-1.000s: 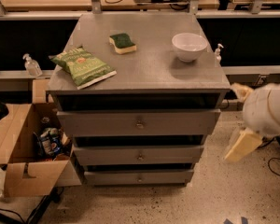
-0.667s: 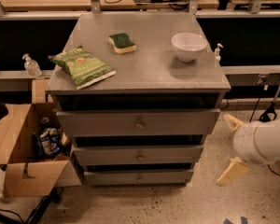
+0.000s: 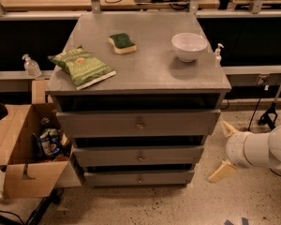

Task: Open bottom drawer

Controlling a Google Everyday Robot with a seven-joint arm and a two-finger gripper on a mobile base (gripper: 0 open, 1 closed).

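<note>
Hand (image 3: 225, 150) open, my fingers (image 3: 229, 128) spread, low over the floor (image 3: 178, 205) beside the cabinet's (image 3: 145, 74) lower right corner, apart from the bottom drawer (image 3: 112, 178), knob (image 3: 140, 177) untouched.

Grey metal cabinet (image 3: 150, 76) at centre. On its top: green crinkled snack bag (image 3: 82, 67) front left, green-and-yellow sponge (image 3: 122, 42) back centre, white round bowl (image 3: 189, 46) back right. Grey bottom drawer (image 3: 139, 177) lowest, under mid-sized grey drawer front (image 3: 139, 156). Brown cardboard box (image 3: 16, 139) left of cabinet. Cream two-finger gripper (image 3: 225, 150) right of cabinet, level with lower drawers, apart from them
</note>
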